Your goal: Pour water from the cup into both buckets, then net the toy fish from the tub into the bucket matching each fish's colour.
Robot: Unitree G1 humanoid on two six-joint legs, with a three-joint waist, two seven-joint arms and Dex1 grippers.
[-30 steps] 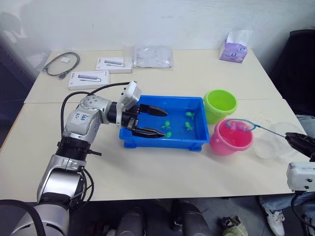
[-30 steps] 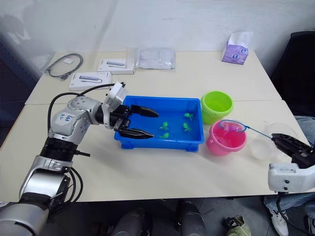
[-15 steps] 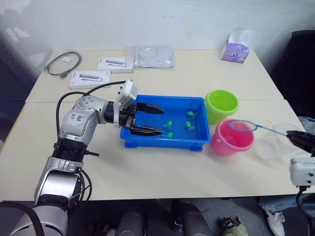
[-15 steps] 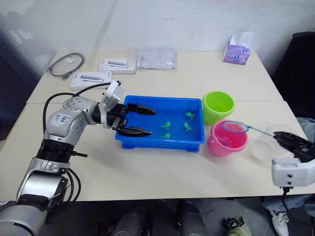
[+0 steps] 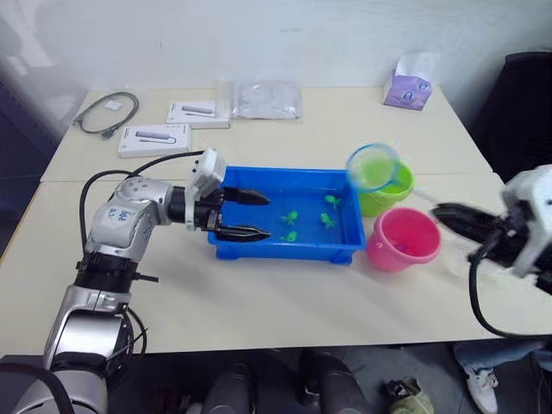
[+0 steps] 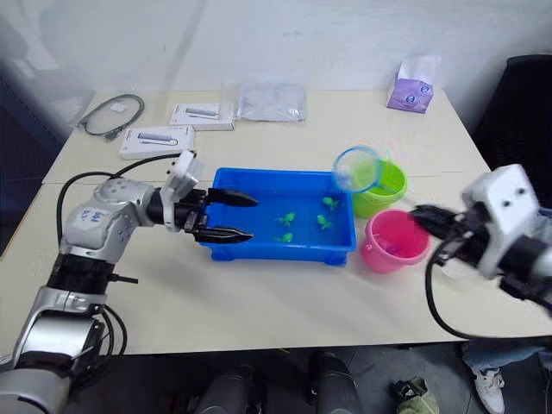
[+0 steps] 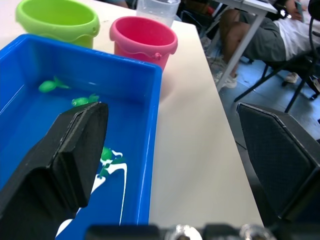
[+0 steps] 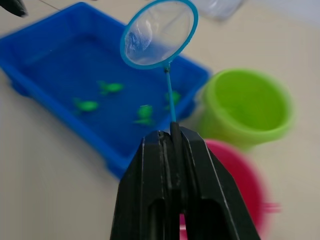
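The right end effector (image 8: 172, 150), clamped on the net (image 5: 373, 167) handle, holds the hoop just right of the tub's (image 5: 226, 250) green fish (image 5: 291, 216), while the left end effector (image 5: 246, 216) gapes wide.

Net (image 8: 159, 34) handle hidden between right gripper (image 8: 175, 137) fingers below the grip. Pink bucket (image 8: 240, 175) blurred and cut by the frame at 5 o'clock. Clear cup (image 7: 156, 8) cropped at 12 o'clock. Fish (image 5: 291, 216) too small for detail.
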